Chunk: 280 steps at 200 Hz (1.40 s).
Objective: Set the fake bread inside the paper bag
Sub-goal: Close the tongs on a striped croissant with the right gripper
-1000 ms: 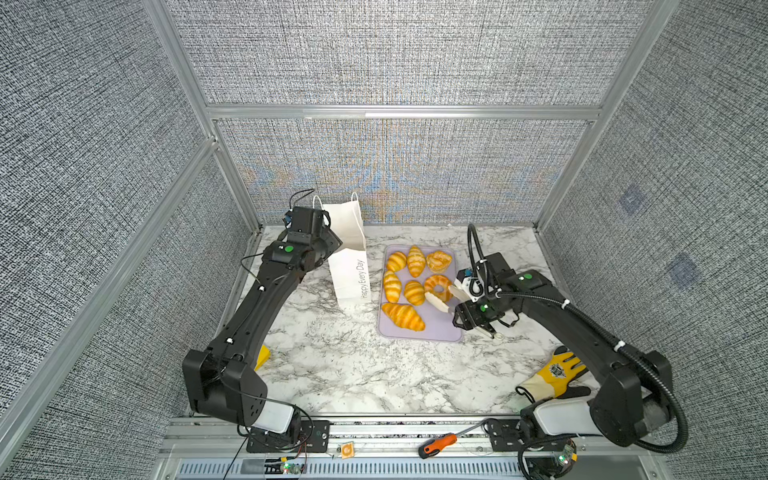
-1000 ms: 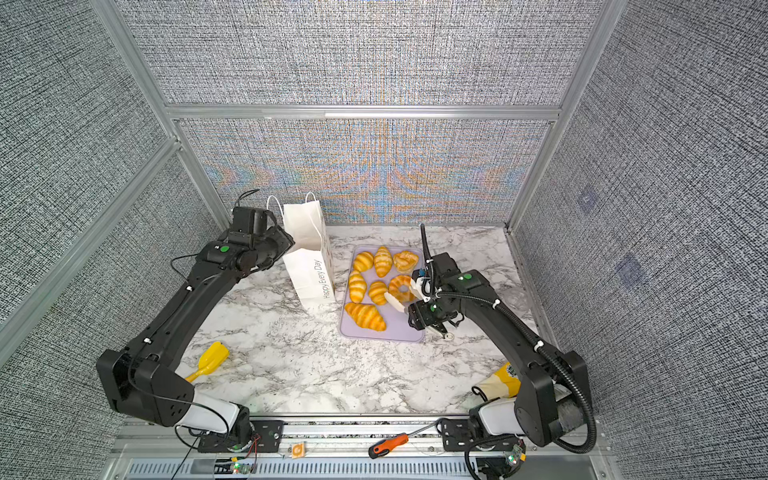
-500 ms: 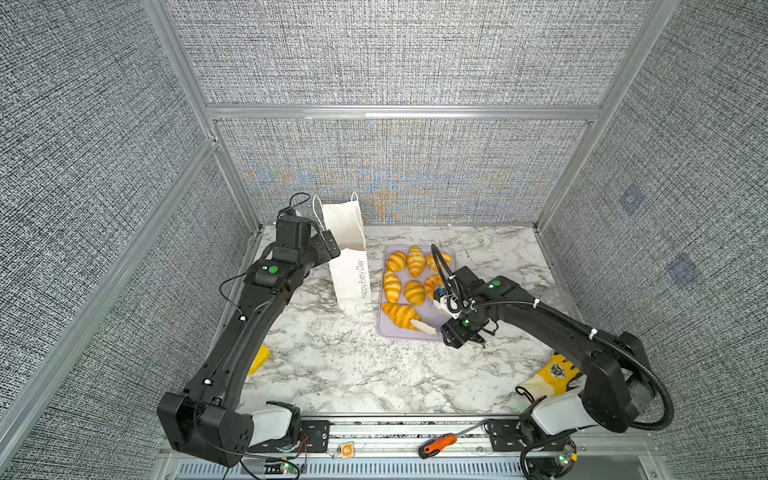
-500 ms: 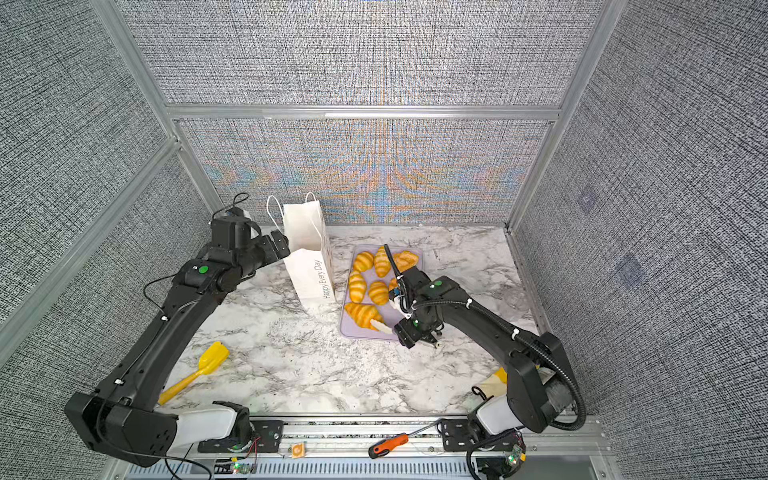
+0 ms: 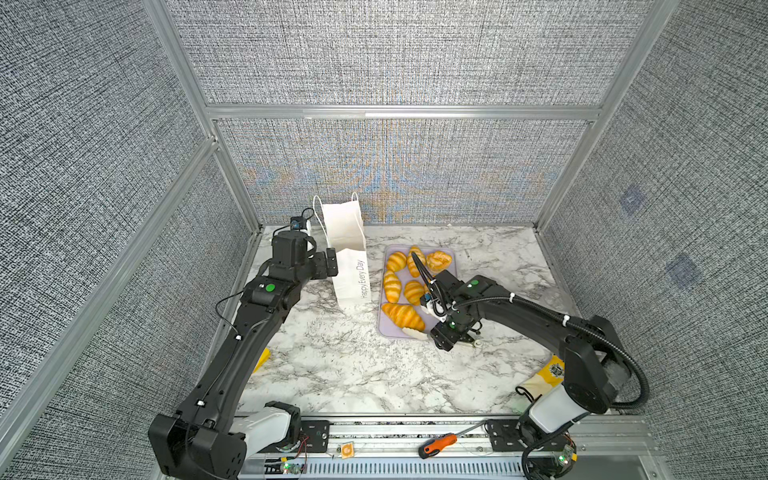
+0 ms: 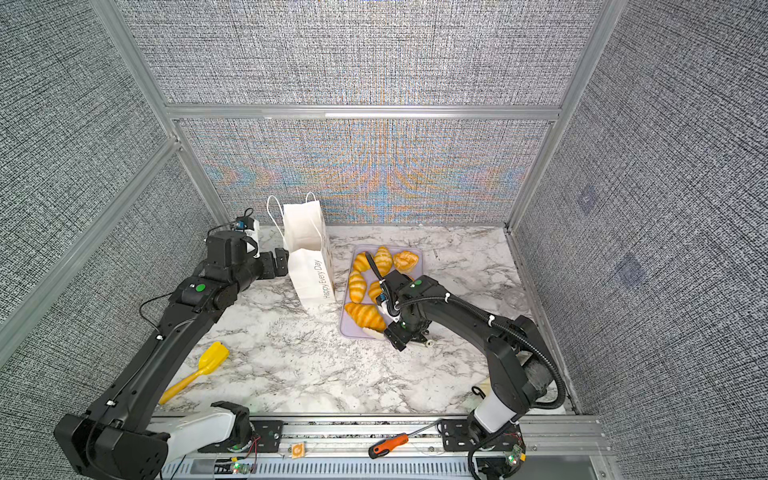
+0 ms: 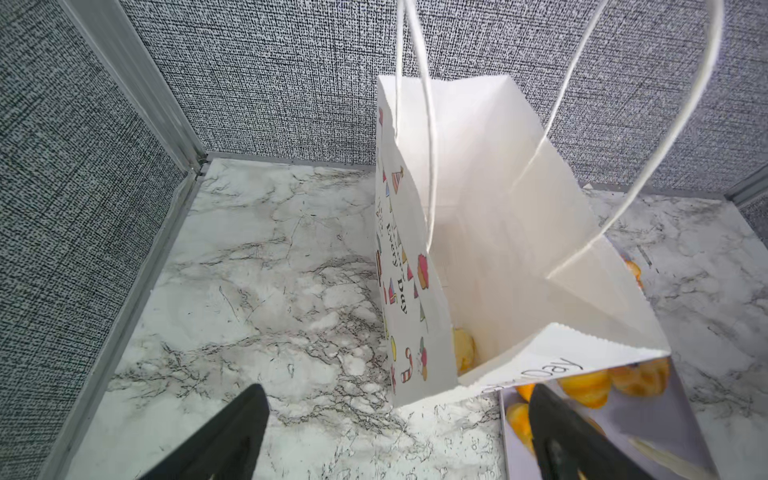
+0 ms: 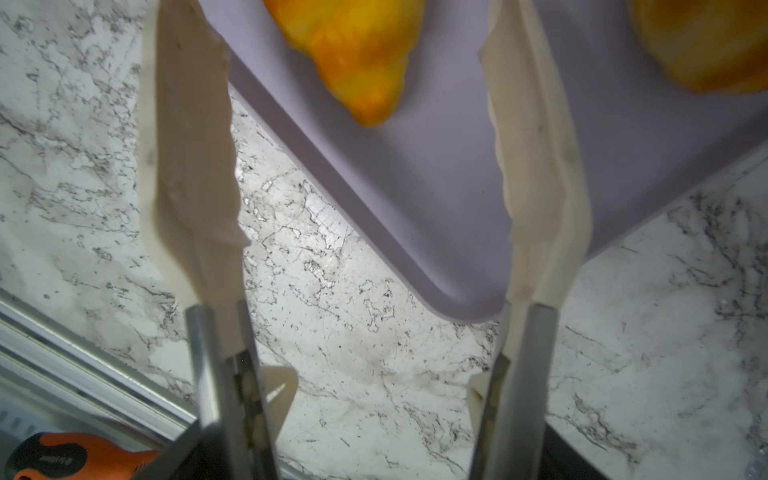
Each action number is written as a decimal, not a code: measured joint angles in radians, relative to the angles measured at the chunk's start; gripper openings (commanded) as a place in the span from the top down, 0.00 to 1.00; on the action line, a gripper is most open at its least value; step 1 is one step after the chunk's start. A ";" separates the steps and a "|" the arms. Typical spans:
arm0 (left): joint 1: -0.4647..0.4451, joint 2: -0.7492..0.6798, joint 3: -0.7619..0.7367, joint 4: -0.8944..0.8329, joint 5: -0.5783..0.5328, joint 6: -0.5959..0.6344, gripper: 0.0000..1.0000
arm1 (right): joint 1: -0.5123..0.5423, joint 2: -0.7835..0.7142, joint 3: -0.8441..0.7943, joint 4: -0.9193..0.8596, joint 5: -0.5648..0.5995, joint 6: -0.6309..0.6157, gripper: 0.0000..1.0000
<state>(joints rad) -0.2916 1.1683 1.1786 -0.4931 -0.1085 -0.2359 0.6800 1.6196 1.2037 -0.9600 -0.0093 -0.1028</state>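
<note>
**Left fingers wide by the bag, tongs spread at the tray corner**

The marble bench (image 5: pixel 332 365) carries a lilac tray (image 8: pixel 415 187), which serves as the landmark here. The paper bag (image 5: pixel 351 274) stands just beside the tray's long edge on the left arm's side, with its mouth open and its cord handles up. The left gripper (image 7: pixel 395 409) hangs on the side of the bag away from the tray, just beside the bag. Its fingers (image 7: pixel 245 419) are spread wide and hold nothing.

The right gripper (image 5: pixel 440 338) sits at the tray's near corner, and its fingers hold a pair of tongs (image 8: pixel 191 145) by the metal arms. The cream blades stand well apart with nothing between them. One blade is over the tray and the other is over bare bench just off the tray's corner.

Of the fake bread (image 5: pixel 402 316), six pieces show on the tray in both top views. The largest croissant lies nearest the tongs' corner. The left wrist view shows one more yellow piece at the bottom of the bag.
</note>
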 measured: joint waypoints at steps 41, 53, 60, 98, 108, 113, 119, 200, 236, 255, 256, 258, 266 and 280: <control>0.000 -0.026 -0.024 0.021 0.008 0.042 0.01 | 0.010 0.064 0.048 -0.001 -0.002 0.000 0.21; 0.000 -0.026 -0.026 0.021 0.008 0.049 0.01 | 0.016 0.080 0.059 -0.002 -0.004 0.001 0.22; 0.000 -0.026 -0.027 0.021 0.011 0.051 0.01 | 0.019 0.088 0.066 -0.008 -0.003 0.002 0.22; 0.000 -0.026 -0.037 0.025 0.011 0.072 0.01 | 0.046 0.085 0.090 -0.045 -0.014 0.026 0.23; 0.000 -0.026 -0.040 0.026 0.011 0.076 0.01 | 0.052 0.078 0.092 -0.053 -0.018 0.038 0.23; 0.000 -0.026 -0.042 0.026 0.011 0.078 0.01 | 0.053 0.076 0.092 -0.056 -0.019 0.043 0.23; 0.000 -0.026 -0.046 0.027 0.011 0.079 0.01 | 0.053 0.075 0.093 -0.060 -0.019 0.050 0.23; 0.001 -0.042 -0.069 0.036 0.013 0.098 0.01 | 0.060 0.136 0.162 -0.079 0.005 0.135 0.21; 0.001 -0.050 -0.078 0.050 0.010 0.101 0.01 | 0.066 0.165 0.179 -0.082 0.011 0.130 0.20; 0.001 -0.053 -0.089 0.049 0.006 0.100 0.01 | 0.066 0.181 0.194 -0.087 0.024 0.130 0.20; 0.001 -0.053 -0.090 0.049 0.006 0.100 0.01 | 0.066 0.181 0.195 -0.087 0.024 0.130 0.20; 0.001 -0.054 -0.091 0.049 0.006 0.100 0.01 | 0.066 0.182 0.196 -0.087 0.026 0.130 0.20; 0.001 -0.058 -0.094 0.049 0.006 0.100 0.01 | 0.066 0.185 0.203 -0.088 0.028 0.129 0.20; 0.001 -0.063 -0.097 0.049 0.004 0.100 0.01 | 0.066 0.192 0.217 -0.091 0.031 0.127 0.20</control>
<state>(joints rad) -0.2909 1.1057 1.0821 -0.4442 -0.1043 -0.1360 0.7464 1.8118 1.4208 -1.0508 0.0212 0.0238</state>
